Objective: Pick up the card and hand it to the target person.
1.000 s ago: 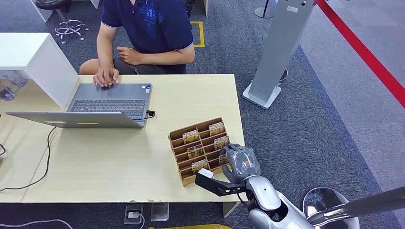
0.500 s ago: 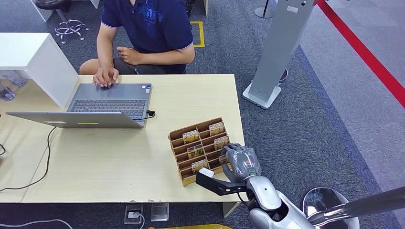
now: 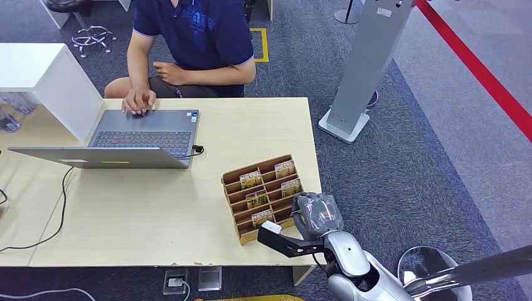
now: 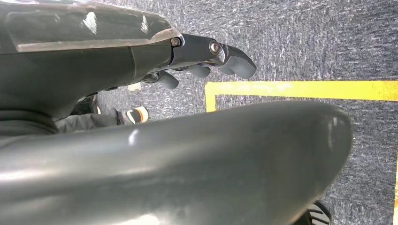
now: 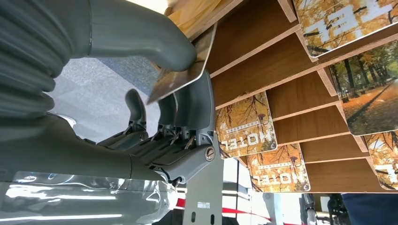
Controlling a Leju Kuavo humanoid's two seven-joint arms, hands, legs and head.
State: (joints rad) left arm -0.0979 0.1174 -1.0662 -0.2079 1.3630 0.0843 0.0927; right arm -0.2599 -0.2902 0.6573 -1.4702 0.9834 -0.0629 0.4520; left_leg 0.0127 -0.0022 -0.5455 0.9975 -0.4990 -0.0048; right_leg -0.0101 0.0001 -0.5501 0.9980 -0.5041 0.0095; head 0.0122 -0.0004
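Note:
A tiered wooden card holder point(image 3: 231, 190) stands at the desk's near right corner, with several autumn-print "MOTEL" cards point(image 3: 251, 179) in its slots. My right hand point(image 3: 318, 214) sits at the holder's near right end. In the right wrist view, the thumb and fingers of this hand point(image 5: 187, 108) pinch one card point(image 5: 180, 77) just beside the holder's slats point(image 5: 253, 42). A person in a dark blue shirt point(image 3: 194, 37) sits across the desk with one hand on a laptop. My left hand point(image 4: 206, 54) hangs over the carpet, holding nothing.
An open grey laptop point(image 3: 141, 132) with a black cable lies on the desk's left half. A white box point(image 3: 37, 69) stands at the far left. A grey post on a white base point(image 3: 361, 69) stands on the carpet to the right, beside a red barrier belt point(image 3: 483, 75).
My right hand has drawn slightly back toward me from the holder's near right end. The person and laptop have not moved.

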